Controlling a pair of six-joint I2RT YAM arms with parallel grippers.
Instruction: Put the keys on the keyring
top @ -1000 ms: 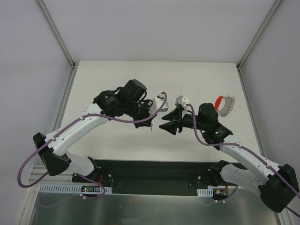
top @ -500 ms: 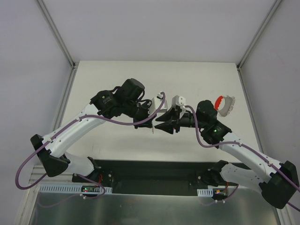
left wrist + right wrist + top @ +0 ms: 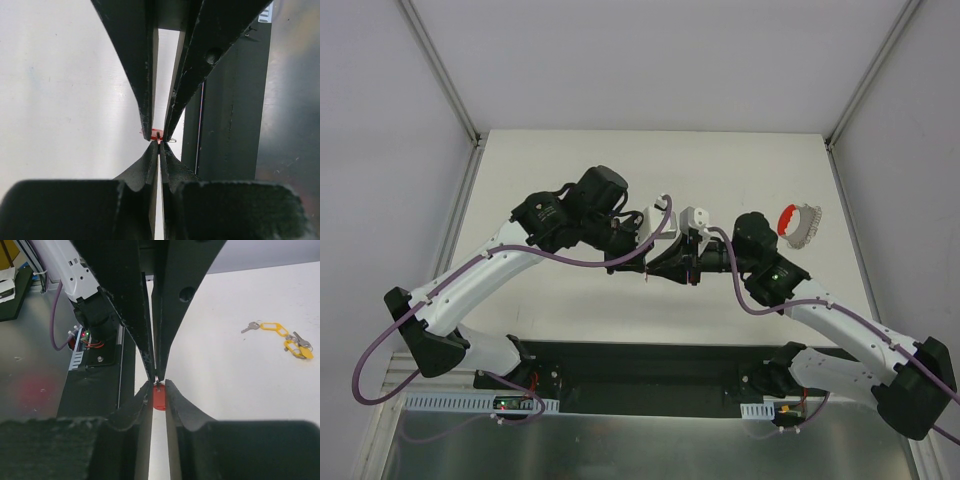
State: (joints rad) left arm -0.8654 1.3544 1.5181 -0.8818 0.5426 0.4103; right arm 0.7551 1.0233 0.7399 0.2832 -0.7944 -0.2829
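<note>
The left gripper (image 3: 158, 145) pinches the red-tagged key (image 3: 158, 401), meeting tip to tip the right gripper (image 3: 158, 386), whose fingers are closing on the tag's sides (both over the middle of the table (image 3: 740, 165)). The keyring (image 3: 798, 224) lies well apart, near the right edge.

Both YAMs look pretty much identical. The left arm (image 3: 485, 268) and right arm (image 3: 842, 330) have white shells on the long links, dotted with small dark screw holes, and chunky black housings at the joints. A purple cable (image 3: 377, 347) loops loosely along each one. Each wrist has a small pale camera block (image 3: 692, 217). Up close the fingers (image 3: 131, 70) are matte black and taper to thin tips. Their edges are scuffed with pale specks, and one has a round recess (image 3: 214, 54) in its side.
</note>
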